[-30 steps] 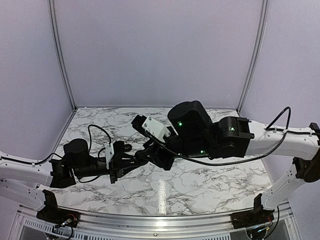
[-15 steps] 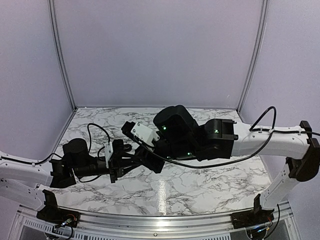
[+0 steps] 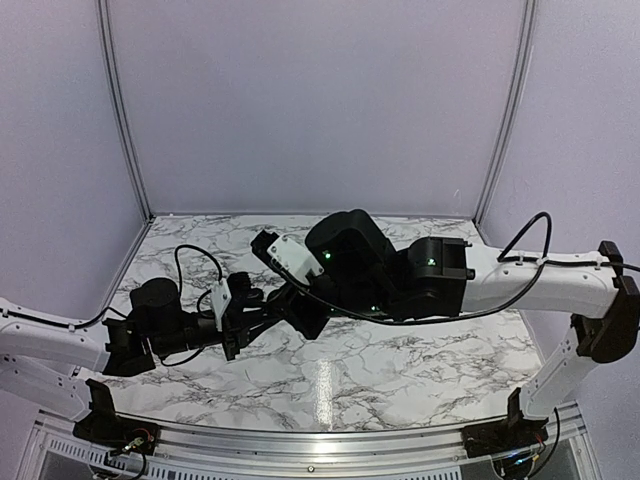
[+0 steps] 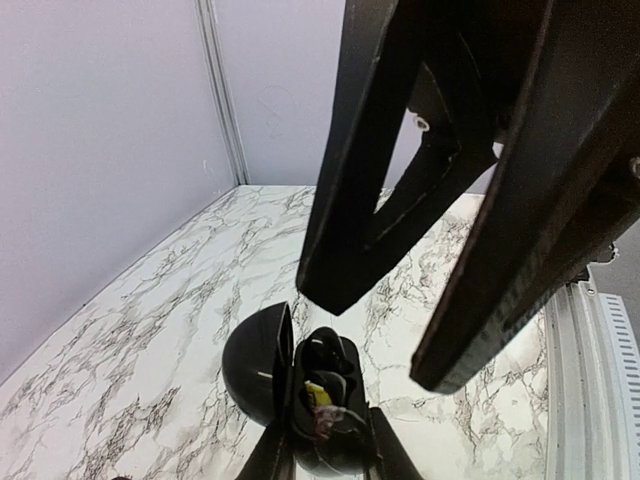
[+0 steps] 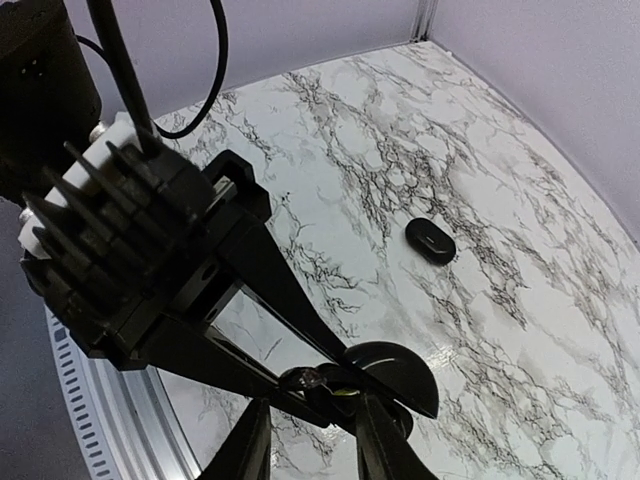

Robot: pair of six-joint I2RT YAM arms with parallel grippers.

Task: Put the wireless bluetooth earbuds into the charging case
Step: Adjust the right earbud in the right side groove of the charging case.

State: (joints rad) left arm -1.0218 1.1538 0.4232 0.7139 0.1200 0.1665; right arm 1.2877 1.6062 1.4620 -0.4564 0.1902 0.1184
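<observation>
The black charging case (image 4: 325,400) hangs above the marble with its round lid (image 4: 255,370) swung open to the left. My left gripper (image 4: 330,455) is shut on the case's body. In its near end lies a small glossy earbud (image 4: 332,418) with a purplish glint, beside a yellow mark. My right gripper (image 5: 312,445) hovers just above the case (image 5: 375,375), jaws apart, nothing between the fingertips (image 4: 335,290). The earbud (image 5: 312,378) shows below them. In the top view both grippers meet near the table's middle left, the right gripper (image 3: 300,318) over the left gripper (image 3: 272,310).
A small black oval object (image 5: 430,240) lies on the marble table (image 5: 480,150) beyond the case. The lilac walls (image 4: 100,150) close in the back and sides. A metal rail (image 4: 590,340) runs along the table's near edge.
My right arm has swung left and brought its fingers over the case, and its jaws have narrowed a little. The left arm has shifted slightly, still holding the case.
</observation>
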